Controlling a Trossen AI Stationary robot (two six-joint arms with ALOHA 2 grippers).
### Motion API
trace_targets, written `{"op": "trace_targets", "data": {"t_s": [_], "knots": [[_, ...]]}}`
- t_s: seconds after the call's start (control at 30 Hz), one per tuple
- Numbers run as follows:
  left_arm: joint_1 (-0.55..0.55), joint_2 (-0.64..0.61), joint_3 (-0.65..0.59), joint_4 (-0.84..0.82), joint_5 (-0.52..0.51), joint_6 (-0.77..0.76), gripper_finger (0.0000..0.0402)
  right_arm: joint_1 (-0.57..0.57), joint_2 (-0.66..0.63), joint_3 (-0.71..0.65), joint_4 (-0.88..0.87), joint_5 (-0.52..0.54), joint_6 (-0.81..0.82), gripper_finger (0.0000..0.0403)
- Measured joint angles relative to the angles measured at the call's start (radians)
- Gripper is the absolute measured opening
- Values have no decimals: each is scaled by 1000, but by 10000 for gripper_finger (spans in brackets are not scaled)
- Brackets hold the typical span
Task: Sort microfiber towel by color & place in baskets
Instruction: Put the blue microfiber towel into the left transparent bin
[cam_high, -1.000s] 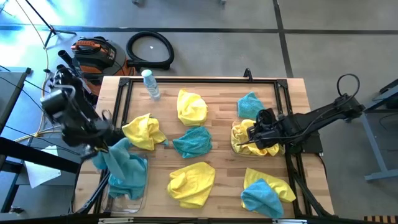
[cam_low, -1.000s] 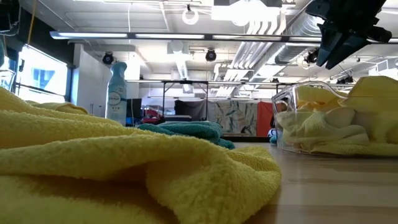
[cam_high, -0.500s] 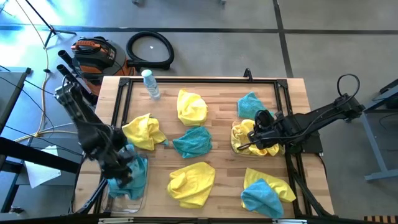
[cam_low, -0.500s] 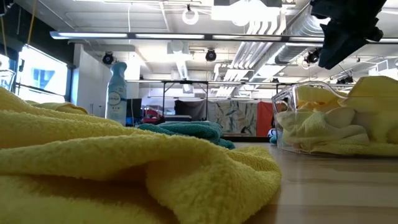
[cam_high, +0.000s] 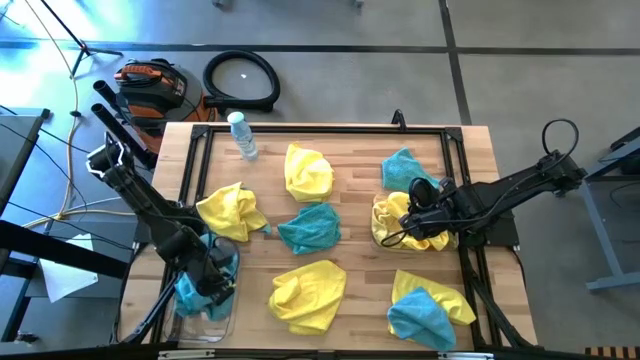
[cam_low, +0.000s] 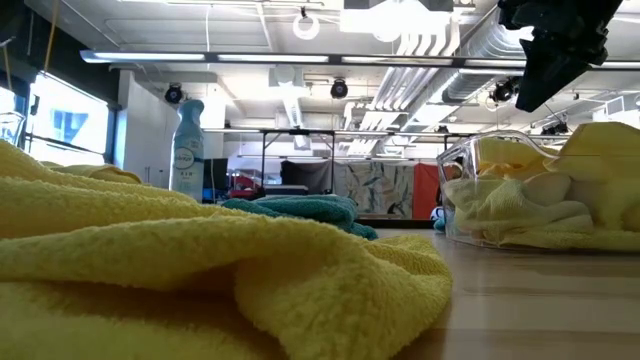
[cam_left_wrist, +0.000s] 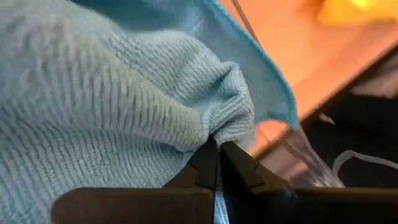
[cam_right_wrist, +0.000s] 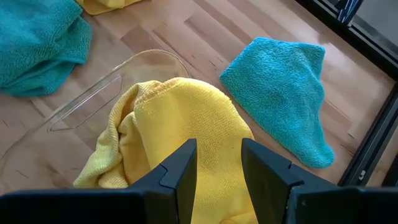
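Left end effector (cam_high: 205, 283): we see it at the lower left of the high view, down in the left basket (cam_high: 213, 326), clenched on a teal towel (cam_left_wrist: 118, 93); the wrist view shows its two dark tips pinched on a fold of that cloth.
Right end effector (cam_right_wrist: 219, 163): we see it at the right of the high view, just above the right basket (cam_right_wrist: 87, 96), fingers parted with nothing between them, over the yellow towels (cam_right_wrist: 180, 124) heaped in that tub.
Loose yellow towels: on the tabletop (cam_high: 350, 150) we count one left of centre (cam_high: 230, 210), one at upper centre (cam_high: 307, 171), one at lower centre (cam_high: 307, 293) and one at lower right, partly under a teal one (cam_high: 420, 318).
Loose teal towels: one at centre (cam_high: 310, 227), one above the right basket (cam_high: 400, 168).
Water bottle (cam_high: 241, 135): upper left of the tabletop, standing upright.
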Motion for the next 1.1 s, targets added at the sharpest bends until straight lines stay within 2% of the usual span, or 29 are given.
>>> {"op": "trace_targets", "data": {"t_s": [0.13, 0.3, 0.57, 0.83, 1.1], "knots": [[0, 1, 0, -75, -95, 36, 0, 0, 0, 0, 17, 0, 13, 122], [-3, 33, 0, -87, -121, 110, 0, 0, 0, 0, 81, 0, 13, 122], [-23, 168, 0, -66, -173, 217, 3, 0, 0, 0, 167, 0, 14, 122], [-24, 298, 5, -57, -185, 228, 43, 0, 0, 0, 187, 21, 77, 122], [-24, 242, 0, -40, -186, 244, 89, 0, 0, 0, 190, 26, 96, 122]]}}
